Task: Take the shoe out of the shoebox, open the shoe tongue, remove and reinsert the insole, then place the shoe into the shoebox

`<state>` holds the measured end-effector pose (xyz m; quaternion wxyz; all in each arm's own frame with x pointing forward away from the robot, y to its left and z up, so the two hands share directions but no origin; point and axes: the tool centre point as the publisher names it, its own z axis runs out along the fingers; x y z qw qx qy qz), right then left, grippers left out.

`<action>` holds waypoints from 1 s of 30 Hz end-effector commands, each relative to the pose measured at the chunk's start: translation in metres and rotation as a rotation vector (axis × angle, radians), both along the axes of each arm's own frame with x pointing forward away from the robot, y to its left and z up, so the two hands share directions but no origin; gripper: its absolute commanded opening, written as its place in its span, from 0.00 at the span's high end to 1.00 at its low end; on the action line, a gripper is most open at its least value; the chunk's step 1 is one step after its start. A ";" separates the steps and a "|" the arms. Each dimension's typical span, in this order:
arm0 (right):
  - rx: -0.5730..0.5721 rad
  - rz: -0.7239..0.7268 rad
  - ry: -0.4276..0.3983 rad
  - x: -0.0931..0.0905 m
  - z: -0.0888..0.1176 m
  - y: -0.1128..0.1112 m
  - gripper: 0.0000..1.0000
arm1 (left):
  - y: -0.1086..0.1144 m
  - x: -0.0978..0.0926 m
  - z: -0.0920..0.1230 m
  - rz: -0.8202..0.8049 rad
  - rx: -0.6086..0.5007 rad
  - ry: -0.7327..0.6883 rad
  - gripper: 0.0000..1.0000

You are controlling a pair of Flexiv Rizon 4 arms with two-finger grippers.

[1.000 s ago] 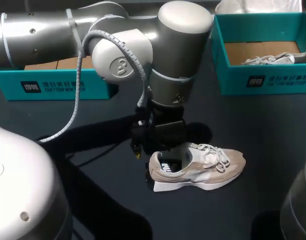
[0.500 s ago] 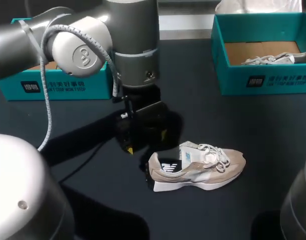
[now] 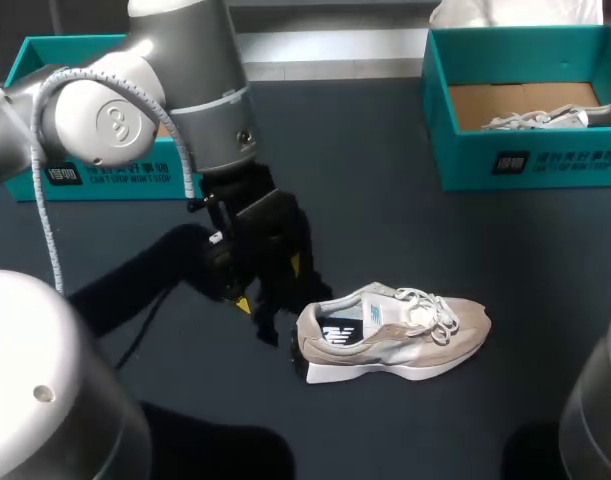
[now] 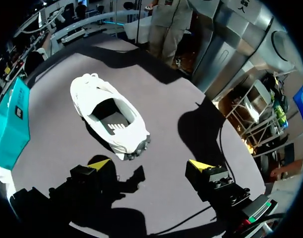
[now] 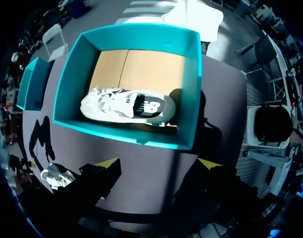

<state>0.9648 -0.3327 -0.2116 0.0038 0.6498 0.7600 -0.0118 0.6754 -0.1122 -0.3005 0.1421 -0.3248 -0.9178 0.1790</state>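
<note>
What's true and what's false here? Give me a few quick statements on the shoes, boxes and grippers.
1. The beige shoe stands upright on its sole. True.
2. The left gripper is shut on that shoe. False: it is open and empty, clear of the heel.
3. The right-hand box is empty. False: a second shoe lies in it.
4. The right gripper is open, with that box ahead of it. True.

shoe (image 3: 395,330) unobstructed above, left pincer (image 3: 270,288) beside heel
</note>
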 end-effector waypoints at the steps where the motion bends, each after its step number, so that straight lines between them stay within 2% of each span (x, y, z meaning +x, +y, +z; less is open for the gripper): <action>1: -0.002 -0.001 -0.002 -0.001 0.000 0.000 0.00 | 0.017 -0.005 -0.002 0.387 -0.302 0.169 0.00; 7: -0.002 -0.001 -0.002 -0.001 0.000 0.000 0.00 | 0.026 -0.011 -0.002 0.564 -0.488 0.123 0.00; 10: -0.002 -0.001 -0.002 -0.001 0.000 0.000 0.00 | 0.026 -0.015 -0.005 0.601 -0.549 0.115 0.00; 15: -0.002 -0.001 -0.002 -0.001 0.000 0.000 0.00 | 0.019 -0.023 -0.006 0.638 -0.579 0.072 0.00; 21: -0.002 -0.001 -0.002 -0.001 0.000 0.000 0.00 | 0.017 -0.032 -0.011 0.751 -0.704 -0.021 0.00; 30: -0.002 -0.001 -0.002 -0.001 0.000 0.000 0.00 | 0.016 -0.034 -0.013 0.769 -0.721 -0.051 0.00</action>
